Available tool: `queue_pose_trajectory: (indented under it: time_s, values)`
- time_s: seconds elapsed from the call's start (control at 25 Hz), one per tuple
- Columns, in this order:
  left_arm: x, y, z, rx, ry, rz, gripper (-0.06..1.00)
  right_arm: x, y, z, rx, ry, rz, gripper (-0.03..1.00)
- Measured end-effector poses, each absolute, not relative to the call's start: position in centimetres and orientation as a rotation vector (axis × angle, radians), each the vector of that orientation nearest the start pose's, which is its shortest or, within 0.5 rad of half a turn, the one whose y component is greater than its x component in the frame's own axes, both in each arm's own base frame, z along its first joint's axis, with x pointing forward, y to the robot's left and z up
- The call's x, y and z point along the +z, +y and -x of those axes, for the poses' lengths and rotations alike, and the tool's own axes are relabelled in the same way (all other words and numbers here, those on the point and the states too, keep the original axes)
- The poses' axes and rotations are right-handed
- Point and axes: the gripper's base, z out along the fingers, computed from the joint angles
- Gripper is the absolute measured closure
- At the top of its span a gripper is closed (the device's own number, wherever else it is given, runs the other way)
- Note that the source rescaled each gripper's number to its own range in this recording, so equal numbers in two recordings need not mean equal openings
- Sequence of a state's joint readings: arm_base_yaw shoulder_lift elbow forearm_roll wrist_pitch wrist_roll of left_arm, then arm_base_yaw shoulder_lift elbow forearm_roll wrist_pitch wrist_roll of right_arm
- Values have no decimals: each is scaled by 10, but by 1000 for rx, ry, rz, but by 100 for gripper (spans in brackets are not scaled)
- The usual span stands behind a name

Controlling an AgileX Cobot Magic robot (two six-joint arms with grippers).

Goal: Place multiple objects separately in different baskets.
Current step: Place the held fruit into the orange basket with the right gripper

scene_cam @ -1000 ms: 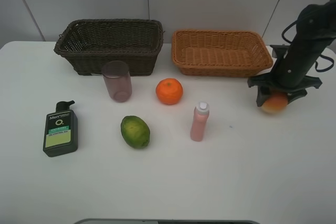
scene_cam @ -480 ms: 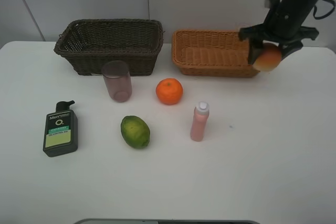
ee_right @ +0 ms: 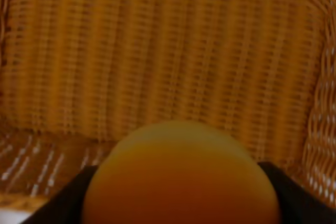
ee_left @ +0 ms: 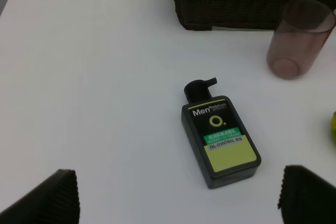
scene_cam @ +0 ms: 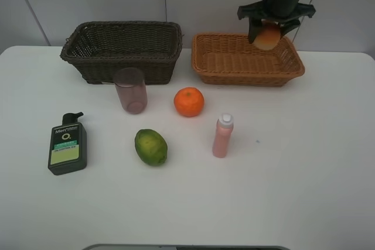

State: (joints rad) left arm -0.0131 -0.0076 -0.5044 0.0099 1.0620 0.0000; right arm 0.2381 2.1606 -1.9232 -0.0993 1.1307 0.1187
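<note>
— Holding the red-yellow fruit [scene_cam: 268, 38], your right gripper [scene_cam: 269, 32] hangs over the back part of the light orange-tan basket [scene_cam: 246, 77], a little right of its middle. Its jaws are closed on the fruit from both sides, and the fruit is above the wicker, not resting on it.

— Yes. In your right wrist view the fruit is blurred and very near the lens, with the woven basket floor below it.

— Your left gripper [ee_left: 177, 199] stands wide open and grips nothing. It is over the white table [scene_cam: 293, 191], and the dark green pump bottle [ee_left: 220, 135] lies flat just beyond its fingertips.

— On that bottle you can read "Men" in white letters, with smaller writing beside it that I cannot make out. Under it is a ring like the letter O, then a green band with tiny characters, not readable. A white strip says "OIL CONTROL", and below it is a plain yellow-green field.

— The translucent pink-purple cup [scene_cam: 130, 90] stands upright just in front of the dark brown basket [scene_cam: 120, 57].

— The orange [scene_cam: 188, 101], the green citrus [scene_cam: 151, 146] and the slim pink bottle [scene_cam: 222, 136], upright with its white cap, are on the table, each apart from the others.
</note>
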Motion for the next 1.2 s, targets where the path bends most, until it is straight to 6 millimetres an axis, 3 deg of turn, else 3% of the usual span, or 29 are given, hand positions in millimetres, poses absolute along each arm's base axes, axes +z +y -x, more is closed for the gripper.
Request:
queue_pose_trajectory:
  time_s: [0.28, 0.56, 0.8, 1.0, 1.2]
  values:
    - [278, 1, 7, 4, 2034, -13, -3, 193, 107, -482, -74, 2800, 228, 52]
    - [278, 1, 7, 4, 2034, -13, -3, 149, 110, -492, -65, 2827, 174, 52]
    - [278, 1, 7, 4, 2034, -13, -3, 140, 109, -493, -88, 2839, 145, 51]
    - [278, 1, 7, 4, 2034, -13, -3, 140, 109, -494, -87, 2827, 148, 6]
    - [278, 1, 7, 4, 2034, -13, -3, 145, 110, -492, -88, 2831, 148, -3]
